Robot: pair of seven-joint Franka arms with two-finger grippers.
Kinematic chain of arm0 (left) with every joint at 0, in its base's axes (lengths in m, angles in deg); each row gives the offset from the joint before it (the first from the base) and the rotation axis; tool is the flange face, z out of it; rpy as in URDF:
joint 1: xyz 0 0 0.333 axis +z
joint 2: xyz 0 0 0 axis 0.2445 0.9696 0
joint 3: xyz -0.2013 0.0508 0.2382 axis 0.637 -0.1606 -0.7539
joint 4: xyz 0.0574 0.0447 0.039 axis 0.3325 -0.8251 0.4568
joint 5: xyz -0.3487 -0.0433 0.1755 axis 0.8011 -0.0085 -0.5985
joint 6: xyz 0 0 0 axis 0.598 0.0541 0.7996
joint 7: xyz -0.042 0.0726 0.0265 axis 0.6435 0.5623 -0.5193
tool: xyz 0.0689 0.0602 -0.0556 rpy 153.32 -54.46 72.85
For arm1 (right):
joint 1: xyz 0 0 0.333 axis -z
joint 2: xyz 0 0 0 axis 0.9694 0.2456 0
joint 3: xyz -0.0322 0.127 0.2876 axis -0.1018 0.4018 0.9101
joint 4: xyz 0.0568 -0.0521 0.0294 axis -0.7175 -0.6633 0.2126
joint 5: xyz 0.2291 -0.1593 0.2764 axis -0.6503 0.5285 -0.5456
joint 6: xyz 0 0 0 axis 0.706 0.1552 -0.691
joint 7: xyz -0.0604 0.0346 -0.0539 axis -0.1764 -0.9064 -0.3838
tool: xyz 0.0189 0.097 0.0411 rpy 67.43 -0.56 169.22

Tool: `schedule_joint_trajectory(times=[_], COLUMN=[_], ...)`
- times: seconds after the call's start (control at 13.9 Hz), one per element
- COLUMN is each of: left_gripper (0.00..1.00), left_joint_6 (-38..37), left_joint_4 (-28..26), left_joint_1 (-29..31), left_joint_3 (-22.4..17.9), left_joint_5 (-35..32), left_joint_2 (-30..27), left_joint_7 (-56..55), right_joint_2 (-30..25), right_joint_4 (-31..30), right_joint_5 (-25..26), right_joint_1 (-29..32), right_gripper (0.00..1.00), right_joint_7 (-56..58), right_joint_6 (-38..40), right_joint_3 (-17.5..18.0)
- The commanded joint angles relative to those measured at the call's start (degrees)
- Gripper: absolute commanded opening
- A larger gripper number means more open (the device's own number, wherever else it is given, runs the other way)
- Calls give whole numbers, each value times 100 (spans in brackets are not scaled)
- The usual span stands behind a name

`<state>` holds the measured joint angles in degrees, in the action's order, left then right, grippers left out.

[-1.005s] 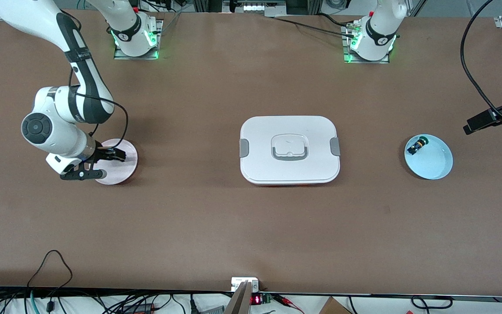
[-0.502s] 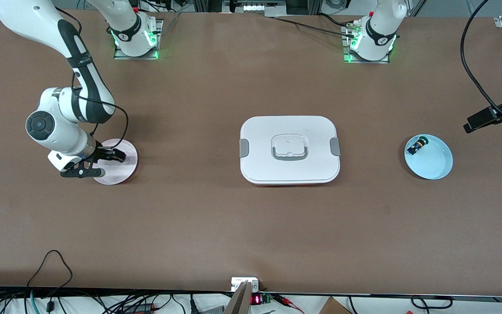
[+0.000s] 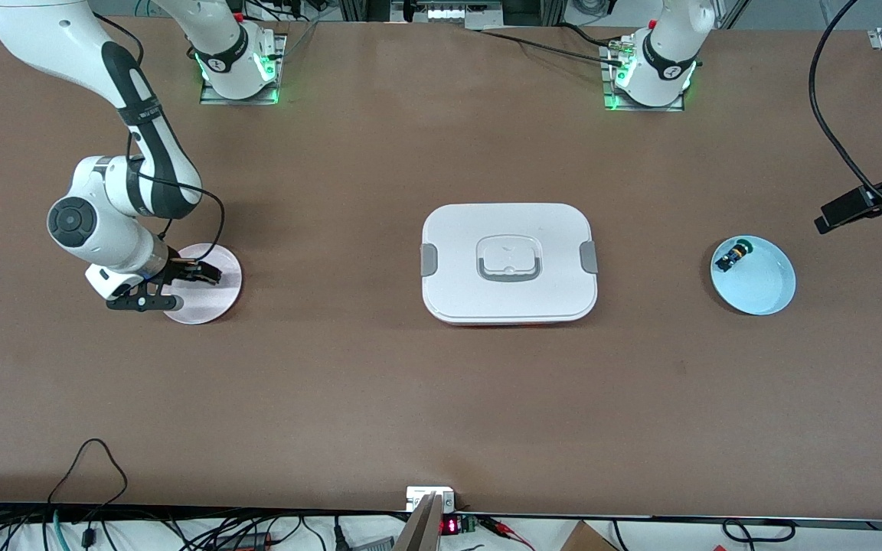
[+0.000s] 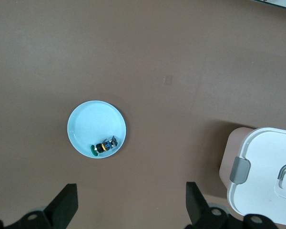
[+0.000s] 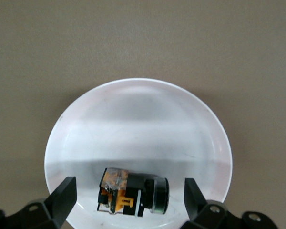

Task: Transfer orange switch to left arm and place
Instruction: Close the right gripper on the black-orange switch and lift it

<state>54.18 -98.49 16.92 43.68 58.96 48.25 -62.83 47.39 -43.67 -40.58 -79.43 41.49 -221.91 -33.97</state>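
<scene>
**Meanwhile, right jaws straddled the switch**

Over the pink plate (image 3: 207,287), I saw the right gripper (image 5: 128,200) hang with its jaws spread wide; the orange switch (image 5: 132,192) lay on that plate between the fingers, untouched. My left gripper (image 4: 129,206), jaws likewise apart, waited over bare table, with the blue plate (image 4: 96,128) and its green-capped part (image 4: 103,147) ahead of the fingers and the box (image 3: 508,263) off beside one finger.

right end effector (image 3: 181,287) lowered, fingers spread, left end effector (image 4: 128,210) apparently raised, fingers apart
</scene>
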Motion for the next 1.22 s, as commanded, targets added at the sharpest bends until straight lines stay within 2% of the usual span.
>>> schedule_joint_trajectory(times=[0.0, 1.15], left_gripper=[100, 100], left_joint_6=[-52, -123], left_joint_4=[127, -13], left_joint_1=[-13, 31], left_joint_3=[10, 36], left_joint_5=[-43, -34], left_joint_2=[20, -94], left_joint_7=[11, 64], right_joint_2=[-50, 205], right_joint_4=[-258, -426], right_joint_5=[-89, -89], right_joint_1=[31, 31], right_gripper=[100, 100], right_joint_7=[-73, -73], right_joint_6=[-243, -578], right_joint_3=[21, 21])
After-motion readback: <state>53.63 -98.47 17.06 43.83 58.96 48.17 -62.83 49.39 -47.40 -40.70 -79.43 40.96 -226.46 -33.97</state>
